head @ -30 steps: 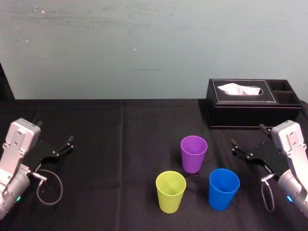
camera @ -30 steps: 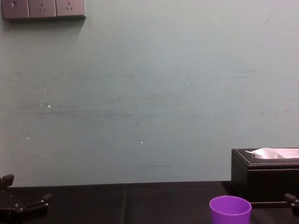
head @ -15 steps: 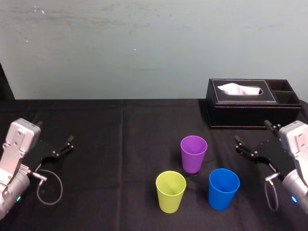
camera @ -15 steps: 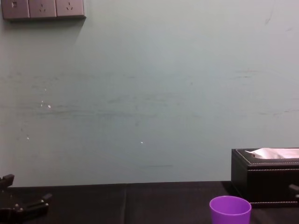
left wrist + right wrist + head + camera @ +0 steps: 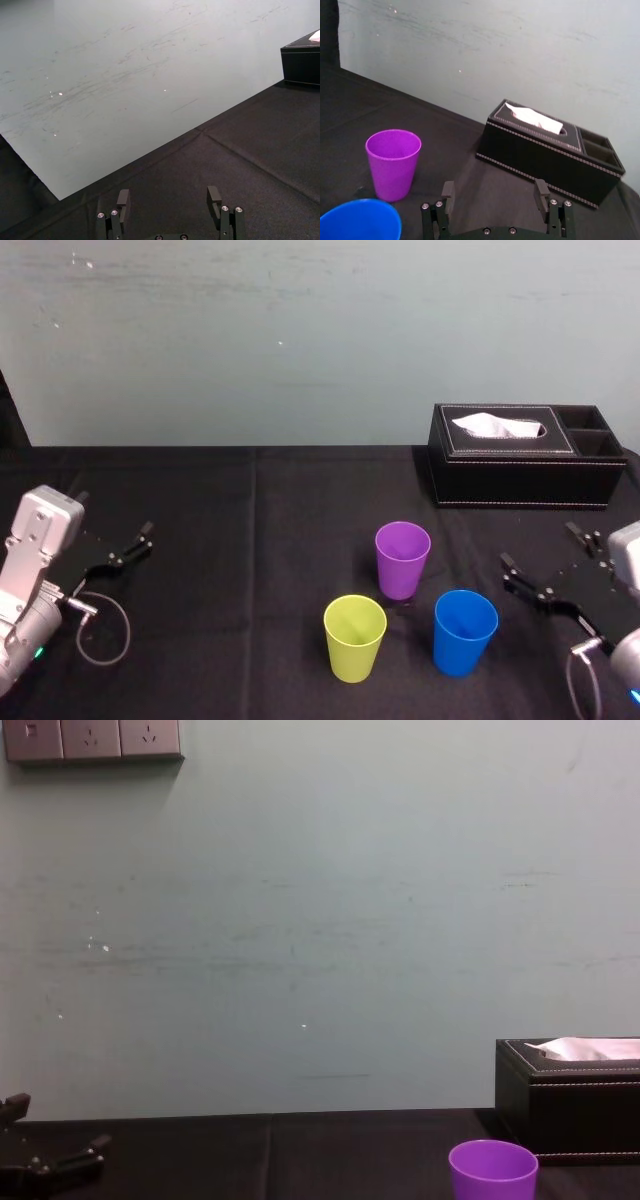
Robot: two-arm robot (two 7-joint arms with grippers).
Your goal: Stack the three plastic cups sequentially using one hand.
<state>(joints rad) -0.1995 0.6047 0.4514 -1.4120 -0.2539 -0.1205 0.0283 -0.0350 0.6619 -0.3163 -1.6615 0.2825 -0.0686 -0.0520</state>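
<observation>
Three plastic cups stand upright and apart on the black tablecloth: the purple cup farthest back, the yellow-green cup front left, the blue cup front right. My right gripper hovers open and empty just right of the blue cup, pointing toward the tissue box. In the right wrist view the right gripper has its jaws spread, with the purple cup and the blue cup's rim off to its left. My left gripper rests open at the far left, seen also as the left gripper over bare cloth.
A black leather tissue box with a white tissue sits at the back right, behind the right gripper. The chest view shows the purple cup, the tissue box and the left gripper low down. A grey wall backs the table.
The right gripper has drawn back toward me and to the right, away from the tissue box, and has left the chest view. Cups and left arm are unmoved.
</observation>
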